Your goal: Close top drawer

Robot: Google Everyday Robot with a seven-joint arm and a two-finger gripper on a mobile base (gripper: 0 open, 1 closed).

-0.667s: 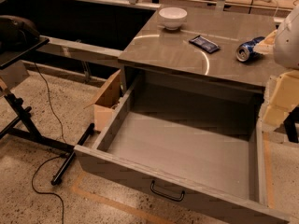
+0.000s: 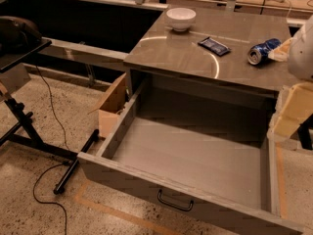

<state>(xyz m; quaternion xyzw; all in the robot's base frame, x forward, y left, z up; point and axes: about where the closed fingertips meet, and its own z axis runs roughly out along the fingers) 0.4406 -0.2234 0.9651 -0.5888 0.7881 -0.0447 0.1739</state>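
Drawer (image 2: 195, 155) gapes fully open, closing all left to do; gripper (image 2: 293, 109) sits at 3 o'clock, fully open.

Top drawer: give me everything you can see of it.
The top drawer is a wide, deep grey box, pulled far out from under the countertop. Its inside looks empty. A small black wire handle sits centred on its front. A cardboard box stands beside its left wall. The tool is by its right rear corner; contact cannot be told.
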